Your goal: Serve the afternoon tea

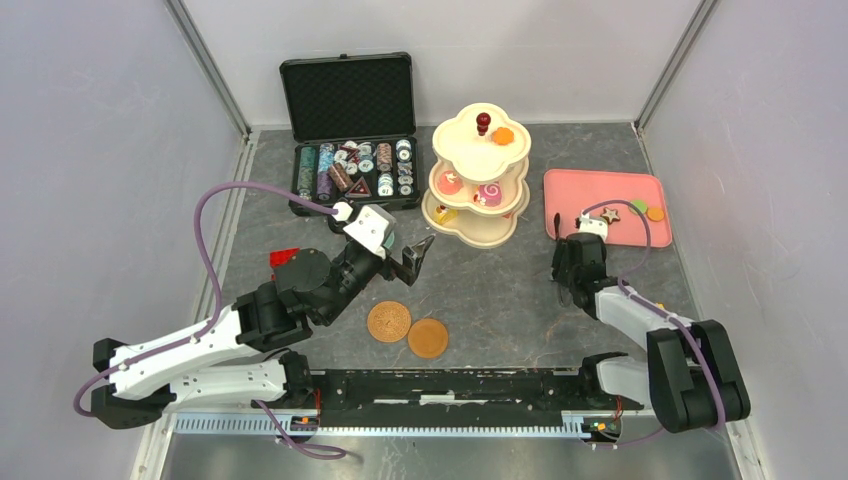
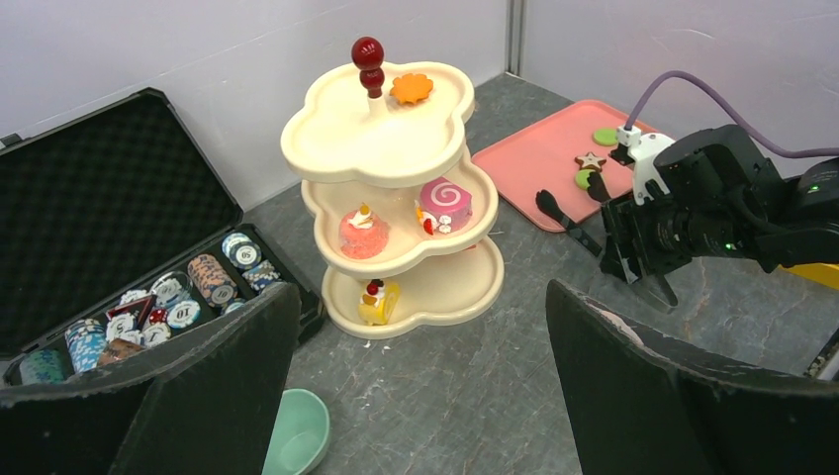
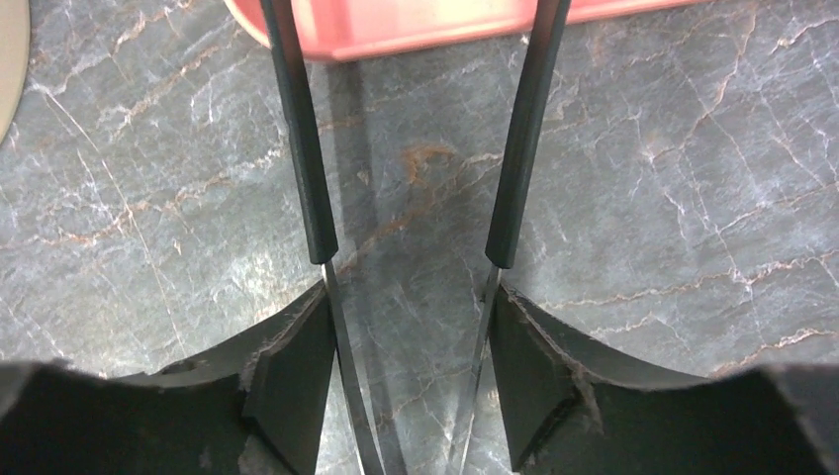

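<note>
The cream three-tier stand (image 1: 478, 175) with a red knob holds small pastries: an orange one on top, pink ones in the middle, a yellow roll (image 2: 378, 300) at the bottom. Two brown saucers (image 1: 389, 321) (image 1: 428, 338) lie side by side near the front. A teal cup (image 2: 297, 435) sits on the table just below my left gripper (image 2: 420, 307), which is open and empty. My right gripper (image 3: 411, 297) is closing on metal tongs (image 3: 307, 178) whose black tips reach toward the pink tray (image 1: 590, 195). On the tray lie a star cookie (image 1: 610, 214) and green and orange pieces.
An open black case (image 1: 350, 150) of poker chips stands at the back left. A red toy car (image 1: 283, 257) lies partly under my left arm. Grey walls close in the left, right and back sides.
</note>
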Robot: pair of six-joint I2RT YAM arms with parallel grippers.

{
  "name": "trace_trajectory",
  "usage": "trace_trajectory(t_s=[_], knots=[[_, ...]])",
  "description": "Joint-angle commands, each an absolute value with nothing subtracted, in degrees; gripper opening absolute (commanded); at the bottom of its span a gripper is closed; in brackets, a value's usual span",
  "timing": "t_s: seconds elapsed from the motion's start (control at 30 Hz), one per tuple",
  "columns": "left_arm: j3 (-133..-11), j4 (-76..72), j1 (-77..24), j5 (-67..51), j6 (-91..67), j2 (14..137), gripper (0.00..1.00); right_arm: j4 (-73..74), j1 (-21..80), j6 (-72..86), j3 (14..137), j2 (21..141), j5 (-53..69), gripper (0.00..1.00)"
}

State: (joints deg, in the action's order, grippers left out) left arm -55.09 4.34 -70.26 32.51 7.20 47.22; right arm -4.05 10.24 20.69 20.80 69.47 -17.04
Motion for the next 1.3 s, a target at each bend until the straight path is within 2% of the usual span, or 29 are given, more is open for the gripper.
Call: trace_trajectory(t_s=[0.0, 0.1, 0.2, 0.43, 0.67, 0.83, 1.27], knots=[[-54.9, 1.4, -70.6, 34.1, 7.5, 47.2, 1.00, 4.7, 10.3, 21.5, 22.4, 66.7, -16.6, 0.59], [-55.0, 1.5, -70.6, 33.7, 7.3, 47.8, 1.00, 9.8, 10.3, 21.5, 26.3, 62.8, -17.3, 0.50], [-55.2, 1.7, -70.6, 33.1, 7.0, 48.0, 1.00, 14.0, 10.3, 21.2, 30.2, 60.9, -16.7, 0.47], [-55.4, 2.1, -70.6, 32.4, 6.3, 47.5, 1.00, 30.5, 6.6, 17.6, 44.7, 62.0, -14.4, 0.49], [-55.6, 2.4, -70.6, 31.0, 5.1, 46.4, 1.00, 43.3, -1.5, 12.7, 57.5, 70.5, -8.1, 0.52], [-55.4, 2.3, -70.6, 31.0, 5.2, 46.2, 1.00, 44.0, -4.6, 11.1, 59.5, 74.7, -4.5, 0.62], [-54.8, 1.3, -70.7, 31.5, 6.0, 47.3, 1.00, 40.3, -10.6, 8.9, 55.8, 77.7, -1.2, 0.60]])
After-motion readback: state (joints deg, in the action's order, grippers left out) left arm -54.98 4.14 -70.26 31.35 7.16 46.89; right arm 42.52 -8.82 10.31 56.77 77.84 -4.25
